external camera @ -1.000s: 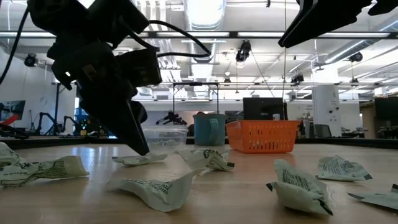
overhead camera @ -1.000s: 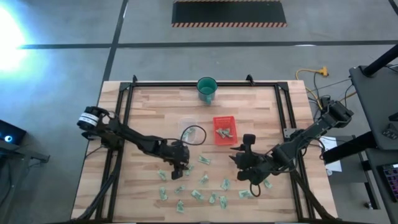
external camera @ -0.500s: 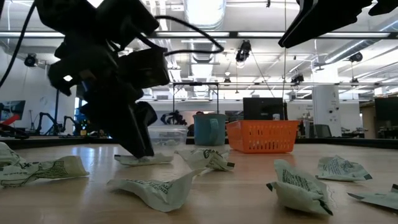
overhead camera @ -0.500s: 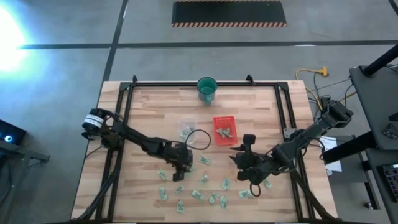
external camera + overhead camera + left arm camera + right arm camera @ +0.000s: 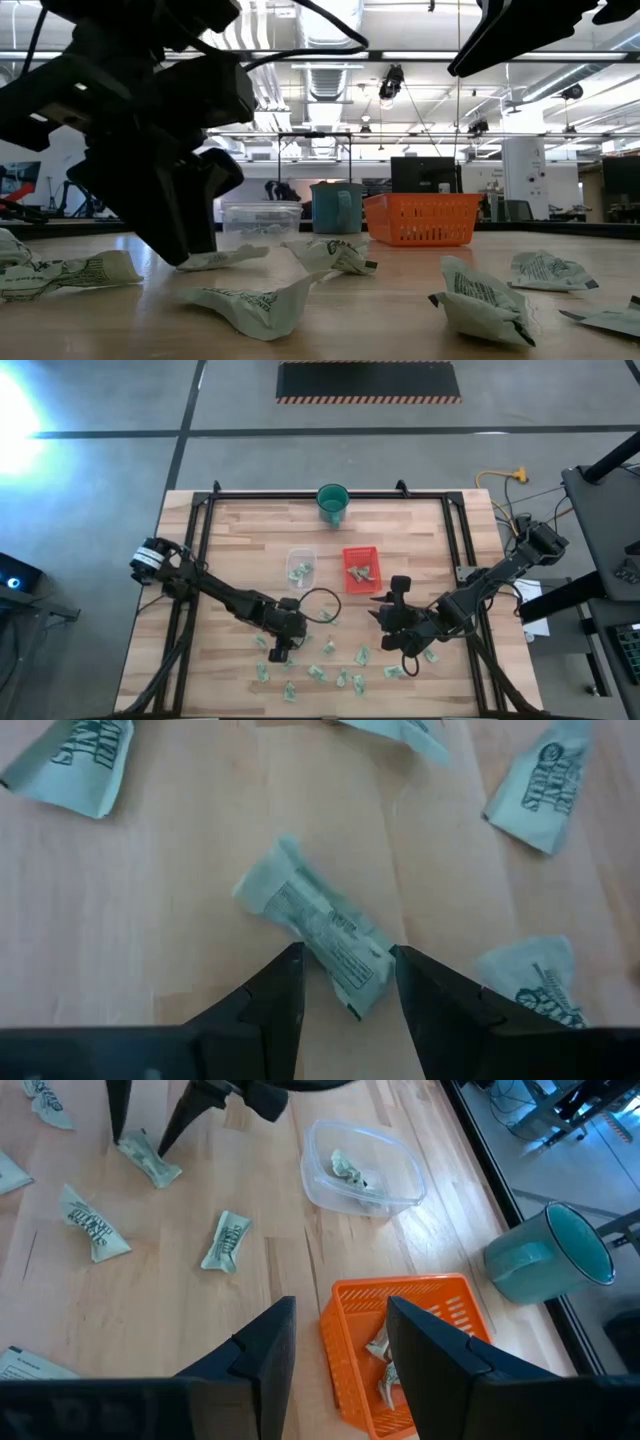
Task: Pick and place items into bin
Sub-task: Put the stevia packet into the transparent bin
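Several small pale green-and-white packets (image 5: pixel 318 673) lie scattered flat on the near half of the wooden table, also in the low view (image 5: pixel 250 302). My left gripper (image 5: pixel 279 651) is low over them and open. Its fingers stand on either side of one end of a packet (image 5: pixel 315 925), which lies flat on the wood; the right wrist view shows the same packet (image 5: pixel 150 1160). My right gripper (image 5: pixel 384 608) hangs open above the table, just near of the orange tray (image 5: pixel 361 570), which holds a few packets (image 5: pixel 385 1350). My left gripper comes at the packet's end (image 5: pixel 357 988) from above, pointing down, with the fingers across it. Whether the fingertips (image 5: pixel 397 958) touch the packet I cannot tell.
A clear plastic container (image 5: pixel 301 565) with a packet or two in it sits left of the orange tray. A teal cup (image 5: pixel 332 503) stands by the far edge. A black cable loop (image 5: pixel 318 603) hangs from my left arm. A dark frame (image 5: pixel 200 520) borders the table.
My left gripper has moved toward the table's near edge and come down over a packet, staying open. The cable loop has shifted with it. My right arm has kept still.
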Robot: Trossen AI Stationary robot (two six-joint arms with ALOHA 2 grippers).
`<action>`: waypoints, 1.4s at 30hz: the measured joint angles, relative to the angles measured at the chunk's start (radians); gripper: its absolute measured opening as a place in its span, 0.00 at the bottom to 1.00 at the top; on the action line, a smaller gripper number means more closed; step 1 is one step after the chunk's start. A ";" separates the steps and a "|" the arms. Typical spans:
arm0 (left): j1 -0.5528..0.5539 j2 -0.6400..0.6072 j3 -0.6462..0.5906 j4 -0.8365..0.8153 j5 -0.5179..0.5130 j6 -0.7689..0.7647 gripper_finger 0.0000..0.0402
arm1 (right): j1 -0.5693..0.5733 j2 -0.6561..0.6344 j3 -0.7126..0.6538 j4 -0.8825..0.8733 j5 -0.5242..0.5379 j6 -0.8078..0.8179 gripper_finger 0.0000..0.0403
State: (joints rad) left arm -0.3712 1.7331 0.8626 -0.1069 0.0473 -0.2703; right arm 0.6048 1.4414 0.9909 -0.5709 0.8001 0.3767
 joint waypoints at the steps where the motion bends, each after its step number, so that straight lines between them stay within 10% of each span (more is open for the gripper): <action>1: -0.005 0.002 0.000 0.000 -0.008 0.000 0.35 | 0.000 0.000 0.000 0.000 0.000 0.002 0.37; 12: -0.036 0.011 0.017 -0.015 -0.099 0.102 0.32 | 0.000 0.000 0.000 -0.001 0.000 0.009 0.37; 26: -0.038 0.006 0.022 -0.015 -0.103 0.174 0.02 | 0.000 0.000 0.000 -0.002 0.000 0.009 0.37; 42: -0.036 -0.079 0.022 -0.106 -0.249 0.227 0.01 | 0.000 0.000 -0.008 -0.002 0.001 0.006 0.37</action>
State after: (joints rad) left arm -0.4071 1.6542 0.8848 -0.2128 -0.2022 -0.0434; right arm 0.6044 1.4414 0.9833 -0.5728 0.8009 0.3825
